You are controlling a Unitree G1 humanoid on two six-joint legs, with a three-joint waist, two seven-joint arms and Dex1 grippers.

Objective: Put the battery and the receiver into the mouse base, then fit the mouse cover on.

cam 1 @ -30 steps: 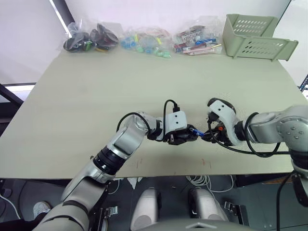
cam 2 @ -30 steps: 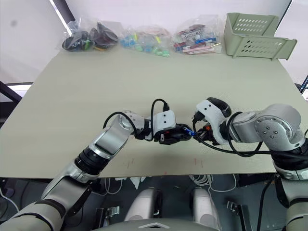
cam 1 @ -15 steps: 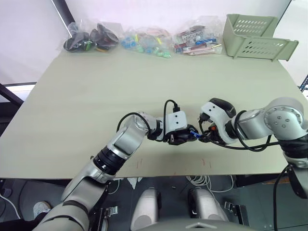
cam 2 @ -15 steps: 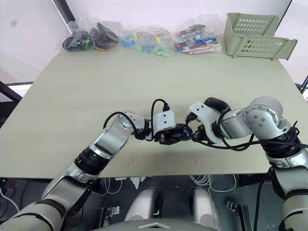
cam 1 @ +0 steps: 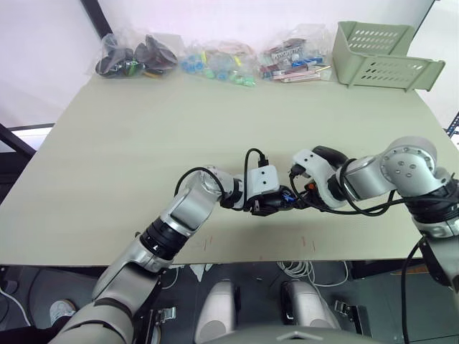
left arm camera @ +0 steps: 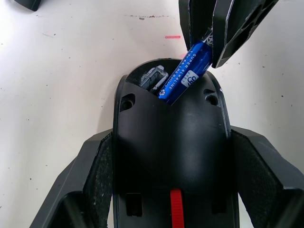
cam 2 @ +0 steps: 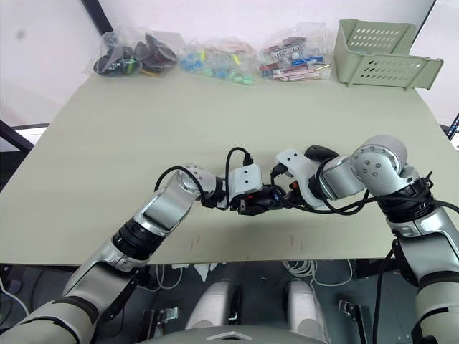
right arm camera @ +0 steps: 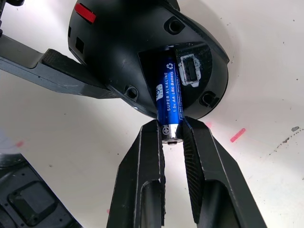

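The right gripper (right arm camera: 172, 135) has its two black fingers pinched on the silver-capped end of the battery (right arm camera: 167, 101), a small blue cylindrical cell with white print on its side. The other end of the cell lies down in the recessed compartment of the mouse base (right arm camera: 124, 45), a black oval plastic mouse body with a red patch near its far end. The cell rests tilted, one end inside the recess and the gripped end sticking out past the rim. Beside it in the compartment sits a pale grey rectangular slot (right arm camera: 189, 70).

The left gripper (left arm camera: 170, 164) clamps the mouse base (left arm camera: 171, 142) from both sides, its fingers (left arm camera: 102, 171) with textured pads pressed against the flanks of the body. In the left wrist view the battery (left arm camera: 186, 73) slants out of the opening into the right gripper's fingers above it.

In the head views the two grippers meet near the front middle of the pale beige table (cam 1: 143, 129). Along its far edge lie clear plastic bags of parts (cam 1: 219, 61), and a light green perforated plastic basket (cam 1: 380, 44) stands at the far right corner.
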